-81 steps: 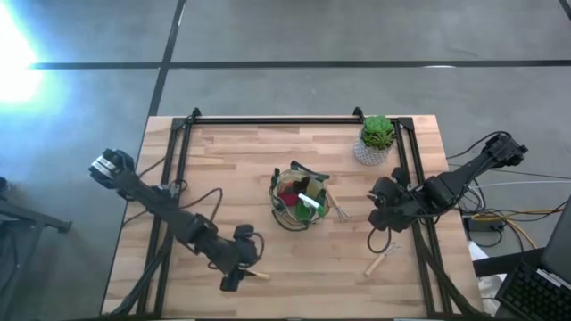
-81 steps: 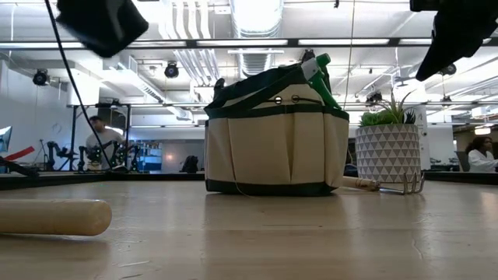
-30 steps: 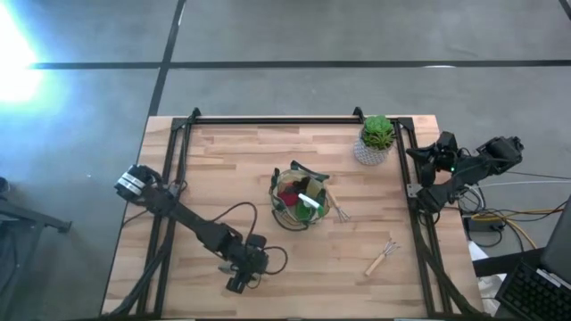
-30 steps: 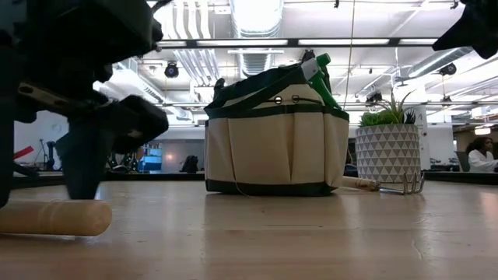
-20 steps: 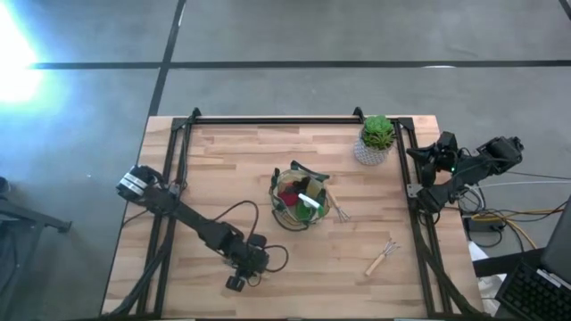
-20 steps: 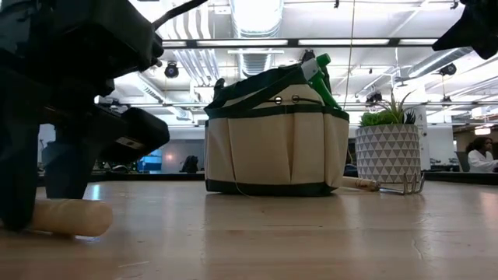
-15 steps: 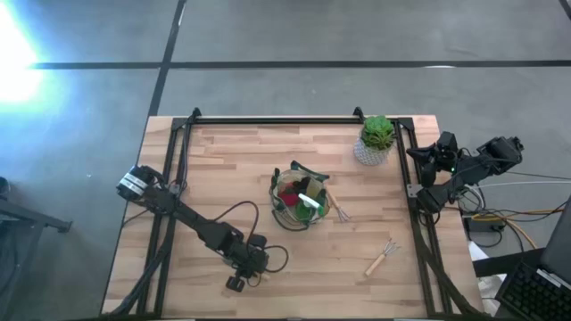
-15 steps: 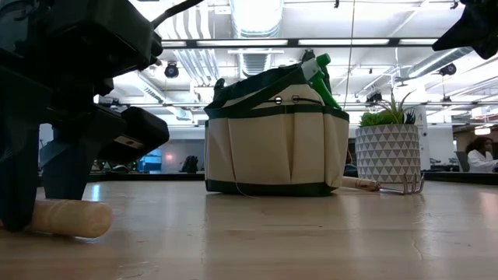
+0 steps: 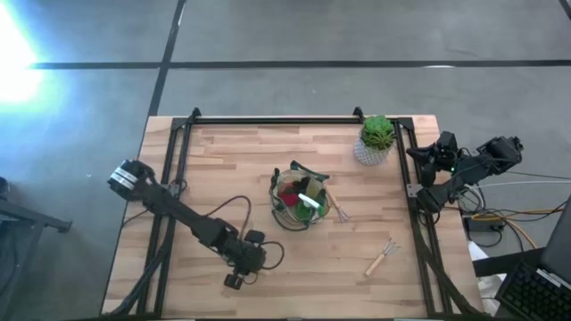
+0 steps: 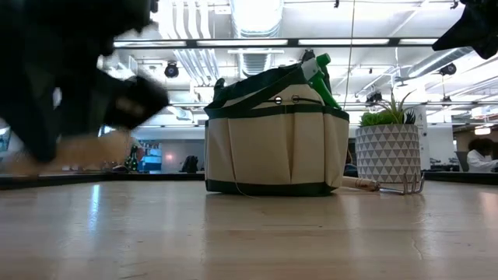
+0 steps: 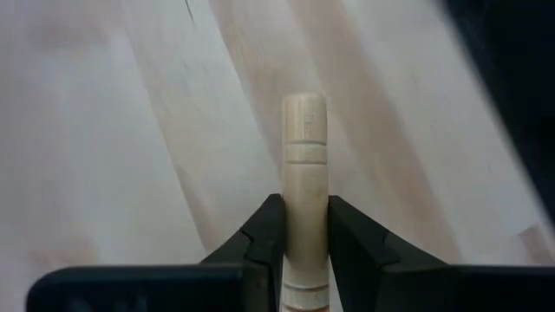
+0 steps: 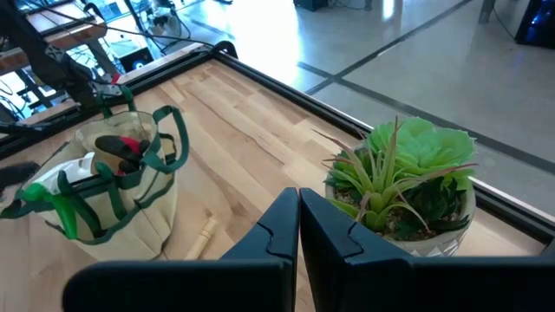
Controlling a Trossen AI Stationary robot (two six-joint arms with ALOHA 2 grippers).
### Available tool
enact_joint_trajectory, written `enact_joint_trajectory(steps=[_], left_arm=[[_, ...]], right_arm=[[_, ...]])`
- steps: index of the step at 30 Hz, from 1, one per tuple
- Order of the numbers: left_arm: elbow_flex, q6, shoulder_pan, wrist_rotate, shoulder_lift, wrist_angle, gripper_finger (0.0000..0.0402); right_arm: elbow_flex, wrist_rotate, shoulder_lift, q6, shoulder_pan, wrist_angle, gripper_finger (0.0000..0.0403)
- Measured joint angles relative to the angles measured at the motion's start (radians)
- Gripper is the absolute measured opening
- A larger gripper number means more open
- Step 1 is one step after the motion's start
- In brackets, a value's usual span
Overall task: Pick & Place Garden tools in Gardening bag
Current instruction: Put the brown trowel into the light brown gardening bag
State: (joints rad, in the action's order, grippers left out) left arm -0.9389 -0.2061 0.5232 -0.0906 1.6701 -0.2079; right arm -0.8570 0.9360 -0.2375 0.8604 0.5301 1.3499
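Note:
My left gripper point(image 9: 235, 278) hangs over the table's near left part, shut on a garden tool's pale wooden handle point(image 11: 303, 165); its working end is hidden. The beige, green-trimmed gardening bag point(image 9: 301, 198) stands mid-table on its base, with a green spray bottle and red-and-black pieces inside. One wooden-handled fork point(image 9: 339, 212) lies on the table at the bag's right side, and another point(image 9: 382, 257) lies flat nearer the front right. My right gripper point(image 12: 299, 204) is shut and holds nothing, raised at the table's right edge. My left gripper pinches the wooden handle's two sides point(image 11: 304, 227) between its two fingers. The handle's rounded free end point(image 11: 303, 108) sticks out beyond the fingertips. The fingers slant down from above. In the low view the handle point(image 10: 85, 152) hangs clear of the tabletop.
A green plant in a white patterned pot point(image 9: 376, 138) stands at the far right, close to my right arm. A black frame rail point(image 9: 268, 119) runs along the far edge. Bare wood lies between my left gripper and the bag.
My left gripper stood open astride the wooden handle lying on the table, shut on it, then rose. The handle has come off the tabletop with it and now hangs clear.

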Motion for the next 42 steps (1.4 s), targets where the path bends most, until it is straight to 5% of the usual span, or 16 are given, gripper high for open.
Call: enact_joint_trajectory(steps=[19, 31, 42], left_arm=[[0.013, 0.226, 0.000, 0.339, -0.228, 0.158, 0.0069], [0.017, 0.466, -0.016, 0.350, -0.237, 0.456, 0.0069], [0.145, 0.525, -0.026, 0.339, -0.237, 0.837, 0.0069]], right_arm=[[0.000, 0.000, 0.000, 0.000, 0.000, 0.000, 0.0009], [0.000, 0.000, 0.000, 0.000, 0.000, 0.000, 0.0008], [0.000, 0.000, 0.000, 0.000, 0.000, 0.000, 0.0008]])
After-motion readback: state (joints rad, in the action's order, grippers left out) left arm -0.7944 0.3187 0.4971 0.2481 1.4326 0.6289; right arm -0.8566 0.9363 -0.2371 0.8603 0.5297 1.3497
